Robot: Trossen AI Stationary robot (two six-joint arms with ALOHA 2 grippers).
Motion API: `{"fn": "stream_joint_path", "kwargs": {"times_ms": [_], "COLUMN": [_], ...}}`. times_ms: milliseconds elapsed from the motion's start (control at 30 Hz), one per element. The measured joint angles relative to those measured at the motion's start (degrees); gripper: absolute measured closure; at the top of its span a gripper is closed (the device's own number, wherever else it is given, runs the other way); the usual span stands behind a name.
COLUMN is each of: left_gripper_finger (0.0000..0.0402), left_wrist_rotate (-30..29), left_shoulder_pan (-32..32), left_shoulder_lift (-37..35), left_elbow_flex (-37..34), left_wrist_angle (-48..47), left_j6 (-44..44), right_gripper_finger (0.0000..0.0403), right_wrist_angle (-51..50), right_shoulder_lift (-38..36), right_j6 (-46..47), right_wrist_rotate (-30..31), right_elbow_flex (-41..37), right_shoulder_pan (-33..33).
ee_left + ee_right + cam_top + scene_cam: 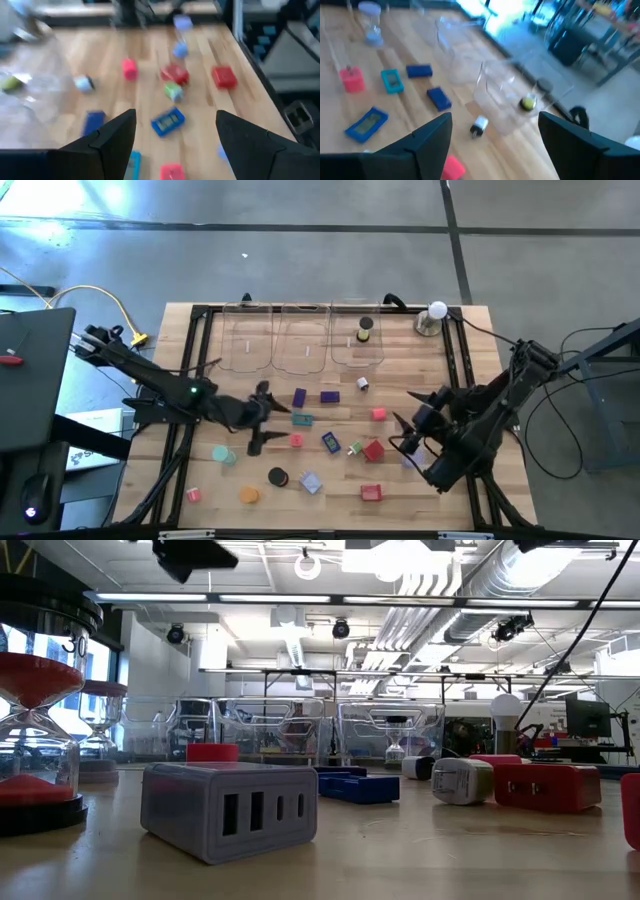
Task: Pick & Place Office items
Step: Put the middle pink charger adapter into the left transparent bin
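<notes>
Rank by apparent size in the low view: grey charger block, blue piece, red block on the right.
1. Grey charger block, though it sits nearest the camera.
2. Red block.
3. Blue piece.

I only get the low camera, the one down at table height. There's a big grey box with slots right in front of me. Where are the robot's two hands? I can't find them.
Observer: From above, the left gripper hangs over the middle of the table, fingers open, holding nothing.
Operator: And the other one?
Observer: The right gripper is over the table's right side, open too, facing the left one.
Operator: Is anything in the see-through trays?
Observer: Yes, the rightmost tray holds one small yellow-and-black thing.
</notes>
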Motion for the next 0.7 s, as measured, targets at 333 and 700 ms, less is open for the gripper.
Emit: {"fn": "stream_joint_path", "kwargs": {"times_ms": [333,700], "left_gripper_finger": [0.0135,0.0135], "left_wrist_rotate": [-0.88,-1.41], "left_shoulder_pan": [0.5,0.5], "left_shoulder_lift": [9.33,16.68], "left_elbow_flex": [0.01,0.01], "left_wrist_angle": [0.37,1.29], "left_j6": [6.67,5.04], "right_gripper_finger": [0.0117,0.0117], "right_wrist_angle": [4.15,4.3], "right_shoulder_lift": [0.0,0.0], "right_j6": [0.32,0.29], "right_wrist_rotate": [6.09,11.12], "right_elbow_flex": [-6.76,-7.27], "right_shoulder_pan": [-0.2,-0.22]}}
